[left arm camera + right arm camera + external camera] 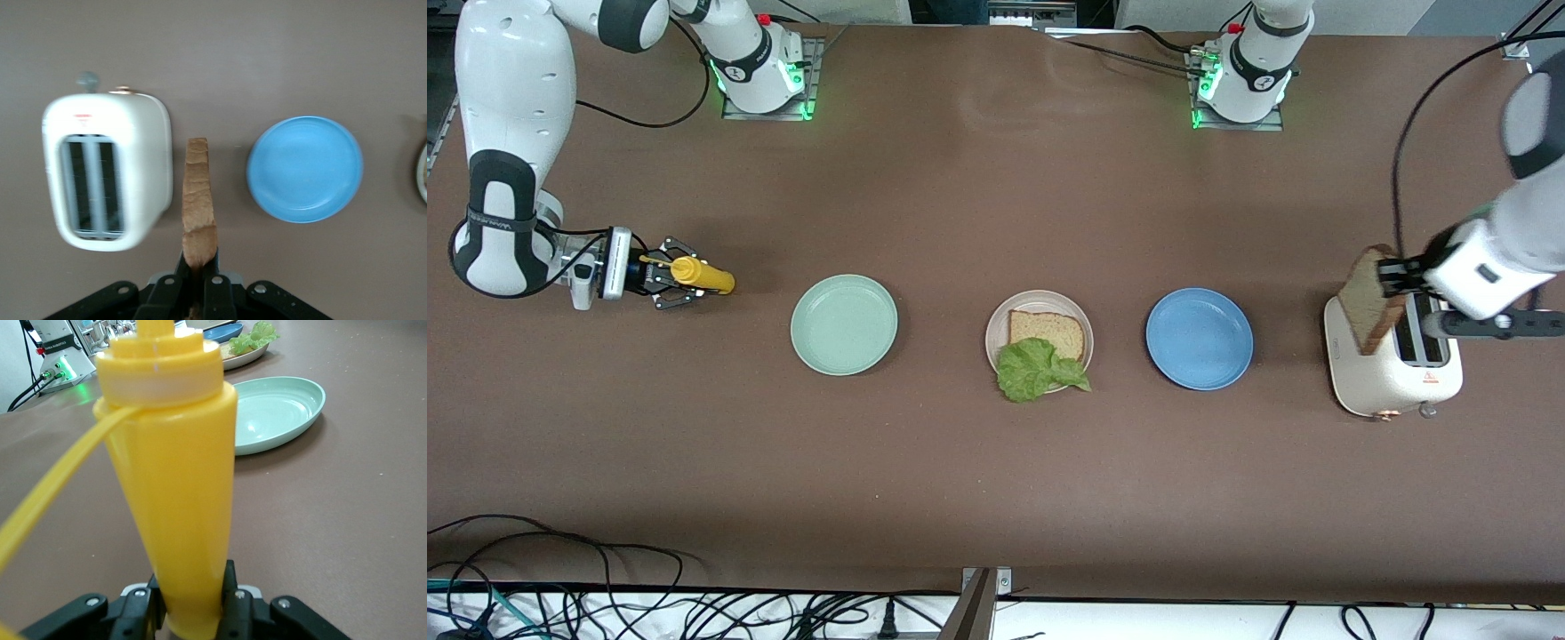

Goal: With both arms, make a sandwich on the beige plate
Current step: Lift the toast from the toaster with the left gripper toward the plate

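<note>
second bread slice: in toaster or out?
Out. The left gripper holds the bread slice edge-up beside the toaster; both slots show empty.

The lettuce (1039,370) hides part of the bread slice (1047,334) under it; the left arm (1507,240) is blurred and cut off at the picture's edge.

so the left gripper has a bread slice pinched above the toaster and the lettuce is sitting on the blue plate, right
Not quite. The left gripper does pinch the second bread slice above the toaster, but the lettuce lies on the beige plate, over the first bread slice. The front view shows nothing on the blue plate.
</note>
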`<act>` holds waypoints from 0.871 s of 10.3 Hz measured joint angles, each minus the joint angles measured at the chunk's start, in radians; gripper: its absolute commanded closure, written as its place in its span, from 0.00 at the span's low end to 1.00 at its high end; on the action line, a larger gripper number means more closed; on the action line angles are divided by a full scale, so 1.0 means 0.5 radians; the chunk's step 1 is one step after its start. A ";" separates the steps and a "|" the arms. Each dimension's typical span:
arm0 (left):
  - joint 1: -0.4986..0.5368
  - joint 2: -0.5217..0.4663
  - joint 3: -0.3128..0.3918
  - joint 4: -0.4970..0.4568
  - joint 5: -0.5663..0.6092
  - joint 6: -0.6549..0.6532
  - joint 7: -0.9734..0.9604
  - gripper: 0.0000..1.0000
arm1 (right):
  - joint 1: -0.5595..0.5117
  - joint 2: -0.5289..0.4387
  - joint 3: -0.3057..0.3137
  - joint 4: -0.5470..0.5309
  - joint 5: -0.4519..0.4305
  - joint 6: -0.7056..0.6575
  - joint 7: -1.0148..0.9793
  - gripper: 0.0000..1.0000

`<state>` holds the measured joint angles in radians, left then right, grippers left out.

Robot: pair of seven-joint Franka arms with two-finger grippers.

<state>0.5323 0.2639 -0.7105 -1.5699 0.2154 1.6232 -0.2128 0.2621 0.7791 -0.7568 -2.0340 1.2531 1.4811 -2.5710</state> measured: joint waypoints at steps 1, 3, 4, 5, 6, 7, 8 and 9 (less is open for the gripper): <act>-0.121 0.028 -0.002 -0.003 -0.051 0.000 -0.174 1.00 | -0.001 0.008 0.001 0.020 0.000 0.000 -0.010 1.00; -0.317 0.116 -0.005 -0.002 -0.283 0.018 -0.453 1.00 | -0.001 0.032 0.007 0.059 0.000 0.002 -0.035 1.00; -0.404 0.157 -0.006 0.003 -0.366 0.075 -0.535 1.00 | -0.002 0.050 0.013 0.069 0.017 0.002 -0.060 1.00; -0.480 0.197 -0.006 0.009 -0.480 0.164 -0.601 1.00 | -0.001 0.069 0.022 0.072 0.049 0.002 -0.085 1.00; -0.534 0.241 -0.005 0.010 -0.627 0.279 -0.630 1.00 | -0.001 0.087 0.026 0.075 0.064 -0.001 -0.105 1.00; -0.575 0.293 -0.004 0.010 -0.738 0.392 -0.633 1.00 | -0.003 0.090 0.026 0.077 0.065 -0.005 -0.114 0.97; -0.620 0.368 -0.003 0.010 -0.805 0.519 -0.633 1.00 | -0.003 0.091 0.026 0.080 0.065 -0.005 -0.117 0.51; -0.667 0.459 -0.002 0.011 -0.826 0.664 -0.633 1.00 | -0.003 0.092 0.026 0.083 0.065 -0.005 -0.119 0.32</act>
<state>0.1988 0.4934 -0.7116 -1.5646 -0.1977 1.9552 -0.5292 0.2606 0.8250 -0.7437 -1.9925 1.2858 1.4785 -2.6305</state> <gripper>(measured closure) 0.912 0.661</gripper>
